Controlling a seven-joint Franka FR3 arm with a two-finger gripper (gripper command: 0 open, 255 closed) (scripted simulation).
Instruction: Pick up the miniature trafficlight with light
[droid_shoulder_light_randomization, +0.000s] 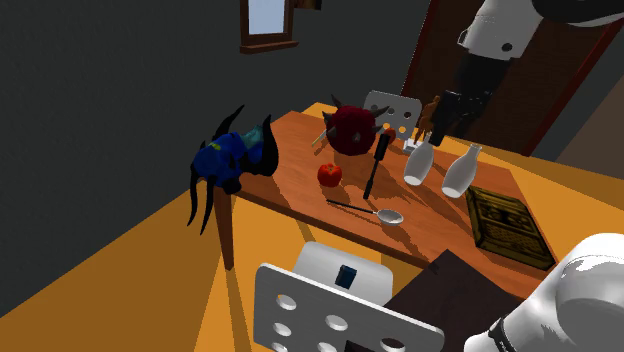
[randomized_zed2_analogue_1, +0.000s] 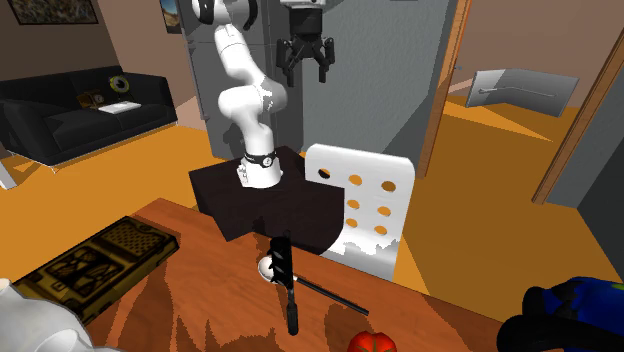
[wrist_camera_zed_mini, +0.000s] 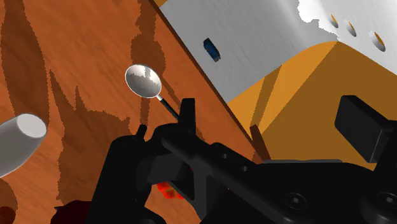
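**Gripper over a cluttered table:** The all-black gripper is being held in the air above the wooden table. Its two fingers are being shown spread well apart, with nothing being gripped between them.

The miniature traffic light, a slim black piece, is being seen on the table below the hand and to its left in the shoulder view, well apart from the fingertips. It is being flanked by a red apple just to its left and a pair of white bottles to its right. A metal spoon is being shown just on its near side, towards the table's near edge. Whether the traffic light is standing at a lean or lying flat is not being made plain, though it appears tilted.

Beyond it, at the far side, a dark red spiky object is being displayed. A blue and black horned figure is being shown at the table's left corner, and a dark patterned book at the right end.

In the second exterior view the white arm is being seen rising from its dark stand. A white chair with round holes is being shown just beside the stand.
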